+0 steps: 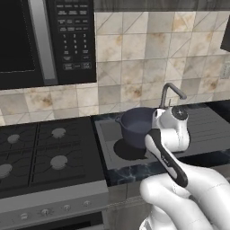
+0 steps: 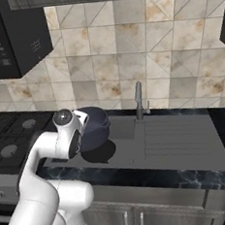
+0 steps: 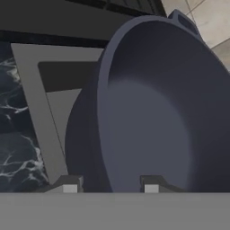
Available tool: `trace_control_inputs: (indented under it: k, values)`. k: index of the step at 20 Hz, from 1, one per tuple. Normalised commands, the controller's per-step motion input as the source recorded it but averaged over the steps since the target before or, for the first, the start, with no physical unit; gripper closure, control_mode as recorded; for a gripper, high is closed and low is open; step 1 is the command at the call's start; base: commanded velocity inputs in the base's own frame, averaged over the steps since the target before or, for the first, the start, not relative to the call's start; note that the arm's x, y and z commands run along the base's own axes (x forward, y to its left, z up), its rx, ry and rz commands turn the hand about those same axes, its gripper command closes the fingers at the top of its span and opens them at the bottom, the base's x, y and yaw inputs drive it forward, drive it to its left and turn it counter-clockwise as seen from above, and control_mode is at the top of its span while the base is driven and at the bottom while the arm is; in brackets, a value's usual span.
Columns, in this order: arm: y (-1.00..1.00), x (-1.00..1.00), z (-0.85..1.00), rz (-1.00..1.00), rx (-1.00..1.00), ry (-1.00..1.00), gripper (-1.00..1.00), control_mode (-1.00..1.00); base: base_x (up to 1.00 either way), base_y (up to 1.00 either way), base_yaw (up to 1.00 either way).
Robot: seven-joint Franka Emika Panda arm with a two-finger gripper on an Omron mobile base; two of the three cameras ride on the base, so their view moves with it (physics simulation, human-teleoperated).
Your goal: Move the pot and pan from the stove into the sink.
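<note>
Blue-grey pot [image 1: 136,126] upright above sink [image 1: 207,128]

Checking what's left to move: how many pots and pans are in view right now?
2. The pot hangs over the sink, its rim clamped in the tool. The stove shows four bare burners. A black pan sits in the sink, under the pot.

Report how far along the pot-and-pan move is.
Done: the stove burners are bare, with no cookware on them. In hand: the gripper is shut on the rim of the pot, held above the sink, over the black pan on the basin floor. Left: lowering and releasing the pot.
</note>
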Motion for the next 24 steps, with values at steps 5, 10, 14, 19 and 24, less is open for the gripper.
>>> trace_control_inputs:
  k: [5, 10, 14, 19, 24]
  values:
    - [0.00, 0.04, -0.03, 0.00, 0.00, 0.00, 1.00, -1.00, 0.00, 0.00, 0.00]
    - [0.00, 0.19, -0.18, 0.00, -0.01, -0.01, 1.00, -1.00, 0.00, 0.00, 0.00]
    - [0.00, 0.24, -0.28, 0.00, -0.01, -0.01, 1.00, -1.00, 0.00, 0.00, 0.00]
    - [0.00, 0.26, -0.33, 0.00, -0.01, -0.02, 1.00, -1.00, 0.00, 0.00, 0.00]
    - [0.00, 0.25, -0.31, 0.00, -0.01, 0.00, 1.00, -1.00, 0.00, 0.00, 0.00]
